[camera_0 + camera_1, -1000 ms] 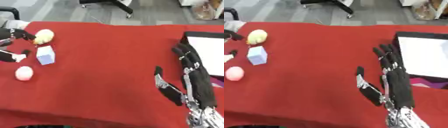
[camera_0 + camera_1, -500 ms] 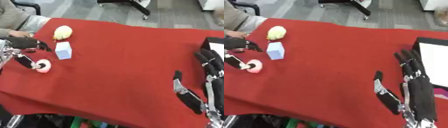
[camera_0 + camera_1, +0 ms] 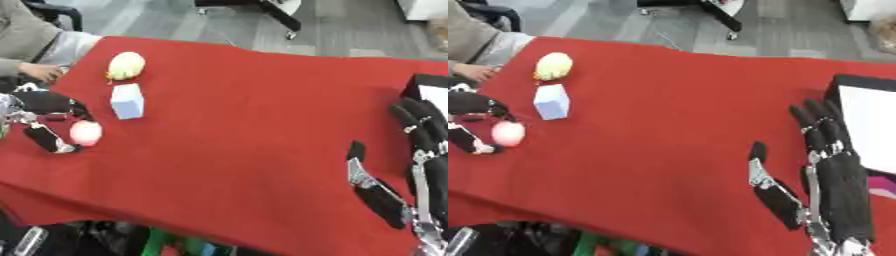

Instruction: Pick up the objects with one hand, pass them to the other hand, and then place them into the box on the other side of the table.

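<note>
Pink ball | left hand half-curled around it, not gripping | step: pick (box far right) | next: close, lift | right hand open, idle

We look down from the head through two eyes set side by side, facing forward across the red table toward the grey floor beyond. Both views share nearly the whole scene; the right eye shows more of the box at the right edge.
</note>
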`<state>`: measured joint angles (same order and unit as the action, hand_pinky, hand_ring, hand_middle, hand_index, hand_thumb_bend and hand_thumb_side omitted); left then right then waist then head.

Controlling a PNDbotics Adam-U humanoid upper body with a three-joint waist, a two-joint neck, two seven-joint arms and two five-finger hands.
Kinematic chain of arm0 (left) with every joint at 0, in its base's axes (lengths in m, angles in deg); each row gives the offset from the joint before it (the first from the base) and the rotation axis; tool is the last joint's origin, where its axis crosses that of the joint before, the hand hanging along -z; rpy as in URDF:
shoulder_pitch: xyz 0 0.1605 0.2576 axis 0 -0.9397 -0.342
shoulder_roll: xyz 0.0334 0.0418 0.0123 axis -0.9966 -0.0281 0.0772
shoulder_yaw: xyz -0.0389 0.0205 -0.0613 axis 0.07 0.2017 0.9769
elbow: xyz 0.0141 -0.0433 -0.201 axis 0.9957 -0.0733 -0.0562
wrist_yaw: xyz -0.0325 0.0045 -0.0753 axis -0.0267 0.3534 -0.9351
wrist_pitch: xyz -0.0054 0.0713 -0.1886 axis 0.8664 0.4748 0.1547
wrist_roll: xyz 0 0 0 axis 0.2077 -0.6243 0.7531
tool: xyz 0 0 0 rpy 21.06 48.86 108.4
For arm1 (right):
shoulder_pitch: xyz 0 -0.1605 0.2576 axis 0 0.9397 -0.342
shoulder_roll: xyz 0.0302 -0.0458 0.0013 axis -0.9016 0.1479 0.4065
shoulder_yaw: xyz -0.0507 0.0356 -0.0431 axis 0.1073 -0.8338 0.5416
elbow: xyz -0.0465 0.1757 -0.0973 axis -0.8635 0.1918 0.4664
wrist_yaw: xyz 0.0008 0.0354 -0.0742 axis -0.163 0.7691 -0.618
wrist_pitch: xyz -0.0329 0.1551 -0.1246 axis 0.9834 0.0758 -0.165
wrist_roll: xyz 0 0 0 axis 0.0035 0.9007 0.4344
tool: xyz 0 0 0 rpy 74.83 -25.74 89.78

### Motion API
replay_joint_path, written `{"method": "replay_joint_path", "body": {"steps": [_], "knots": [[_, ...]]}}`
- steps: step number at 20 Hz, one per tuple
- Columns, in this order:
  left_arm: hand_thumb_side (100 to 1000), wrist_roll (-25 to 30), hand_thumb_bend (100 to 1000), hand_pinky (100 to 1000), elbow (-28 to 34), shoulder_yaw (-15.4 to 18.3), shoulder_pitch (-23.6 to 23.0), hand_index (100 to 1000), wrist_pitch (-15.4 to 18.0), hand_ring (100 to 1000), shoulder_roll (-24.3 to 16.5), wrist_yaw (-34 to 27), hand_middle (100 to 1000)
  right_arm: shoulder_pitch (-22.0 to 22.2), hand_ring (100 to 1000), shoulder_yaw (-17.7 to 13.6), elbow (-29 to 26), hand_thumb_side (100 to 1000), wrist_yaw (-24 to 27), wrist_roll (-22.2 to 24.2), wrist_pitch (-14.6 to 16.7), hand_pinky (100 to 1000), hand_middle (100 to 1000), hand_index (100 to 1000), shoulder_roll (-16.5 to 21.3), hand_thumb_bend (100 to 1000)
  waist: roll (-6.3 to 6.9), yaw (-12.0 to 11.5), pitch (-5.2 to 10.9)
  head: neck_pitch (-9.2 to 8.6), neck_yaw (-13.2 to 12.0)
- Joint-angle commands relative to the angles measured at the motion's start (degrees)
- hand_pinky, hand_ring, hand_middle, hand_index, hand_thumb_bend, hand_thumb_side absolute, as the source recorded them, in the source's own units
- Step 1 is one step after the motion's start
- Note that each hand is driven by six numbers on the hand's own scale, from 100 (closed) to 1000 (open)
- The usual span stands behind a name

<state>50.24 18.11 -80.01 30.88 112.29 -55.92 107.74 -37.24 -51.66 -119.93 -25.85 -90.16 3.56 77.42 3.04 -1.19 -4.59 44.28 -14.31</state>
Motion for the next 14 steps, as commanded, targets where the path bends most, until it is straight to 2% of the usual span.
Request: {"method": "replay_joint_path", "body": {"steps": [1, 6, 11, 14], "knots": [[378, -3.45, 331, 755, 0.17, 1.14, 0.35, 775, -0.86, 615, -1.81, 0.93, 593, -0.42, 1000, -0.51, -1.22, 496, -0.25, -0.14, 0.03, 679, 899, 897, 0.91, 181, 0.07, -0.03, 0.87, -0.16, -0.08], [325, -11.45, 249, 658, 0.39, 2.18, 0.11, 601, -1.39, 477, -1.47, 1.45, 433, -0.4, 1000, -0.55, -1.22, 498, -0.23, -0.17, -0.01, 679, 899, 897, 0.9, 176, 0.02, -0.09, 0.9, -0.16, 0.03], [300, -16.67, 214, 649, 0.44, 2.98, 0.13, 519, -1.15, 433, -1.39, 0.9, 373, -0.37, 1000, -0.53, -1.22, 503, -0.15, -0.23, -0.02, 679, 899, 897, 0.88, 171, -0.02, -0.14, 0.88, -0.16, 0.18], [272, -17.77, 131, 643, 1.38, 3.95, 0.15, 502, -0.03, 426, -1.0, -0.92, 364, -0.39, 1000, -0.54, -1.22, 501, -0.11, -0.28, -0.03, 679, 899, 897, 0.88, 170, -0.08, -0.26, 0.87, -0.16, 0.48]]}}
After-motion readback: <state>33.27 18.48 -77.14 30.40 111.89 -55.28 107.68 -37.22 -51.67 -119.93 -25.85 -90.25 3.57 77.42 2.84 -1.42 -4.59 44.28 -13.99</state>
